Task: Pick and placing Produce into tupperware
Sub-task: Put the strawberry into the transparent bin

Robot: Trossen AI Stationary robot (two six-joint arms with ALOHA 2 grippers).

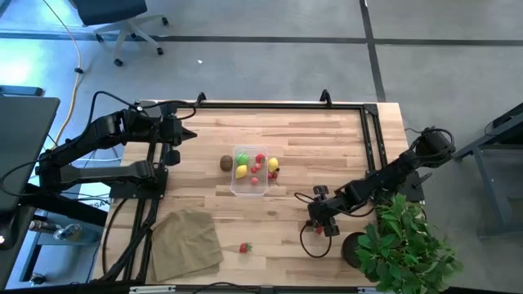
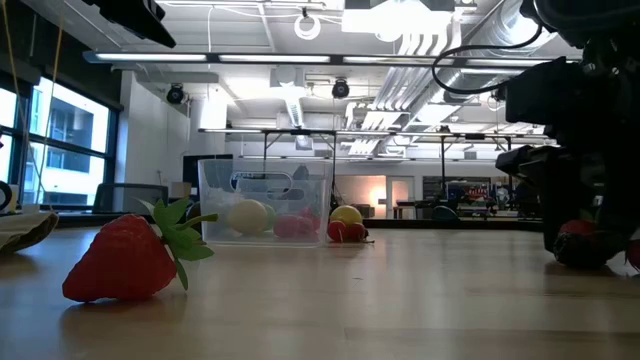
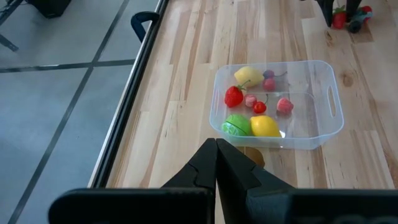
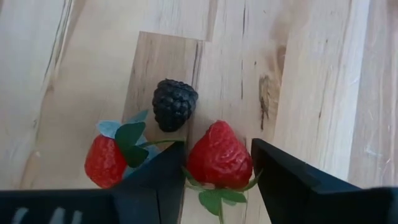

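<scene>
Between the fingers of our right gripper (image 4: 217, 180), low on the table's right side, sits a strawberry (image 4: 219, 155); the fingers flank it, parted, though we cannot tell if they touch it. Beside it lie a blackberry (image 4: 175, 104) and a second strawberry (image 4: 104, 160). Mid-table, the tupperware (image 1: 249, 189) holds a lemon, berries and a green fruit. Our left gripper (image 3: 216, 163) hangs shut, well left.

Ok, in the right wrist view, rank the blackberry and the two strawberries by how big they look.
Largest to smallest:
1. The strawberry between the right gripper's fingers.
2. The blackberry and the strawberry beside the finger look about alike; that strawberry is partly hidden by its leaf and the finger, so I won't rank them.
</scene>
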